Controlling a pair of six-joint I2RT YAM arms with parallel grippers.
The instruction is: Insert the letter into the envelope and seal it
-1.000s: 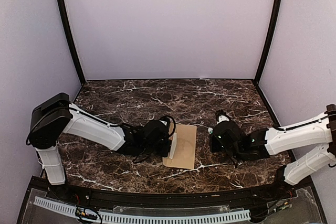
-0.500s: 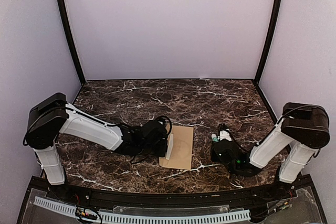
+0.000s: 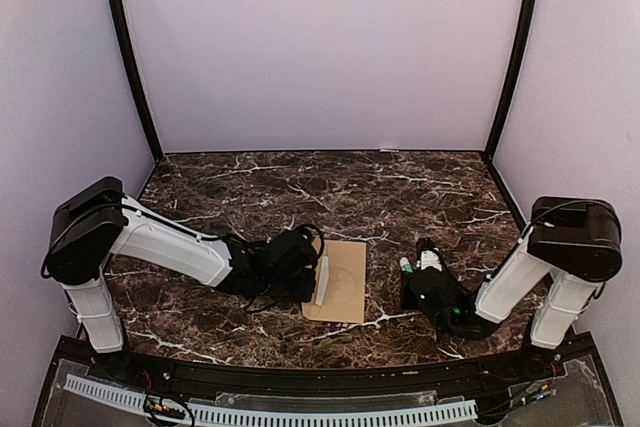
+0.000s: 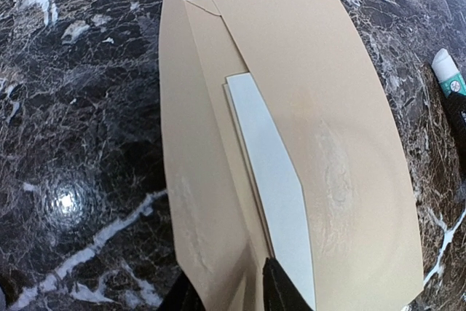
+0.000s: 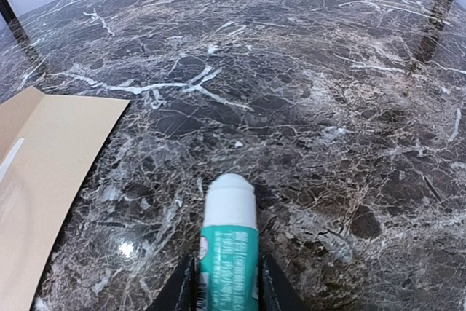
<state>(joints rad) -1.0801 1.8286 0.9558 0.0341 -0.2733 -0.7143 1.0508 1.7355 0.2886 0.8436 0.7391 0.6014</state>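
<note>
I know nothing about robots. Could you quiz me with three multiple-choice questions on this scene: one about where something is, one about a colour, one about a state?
1. Where is the glue stick? A lying loose; B in the right pincer; C standing upright alone.
2. What colour is the envelope? A blue; B white; C brown.
3. How is the letter? A partly tucked into the envelope; B crumpled; C torn in two.

Answers: B, the pincer's fingers flank the stick; C, it is plain brown paper; A, only a pale strip pokes out of the opening.
</note>
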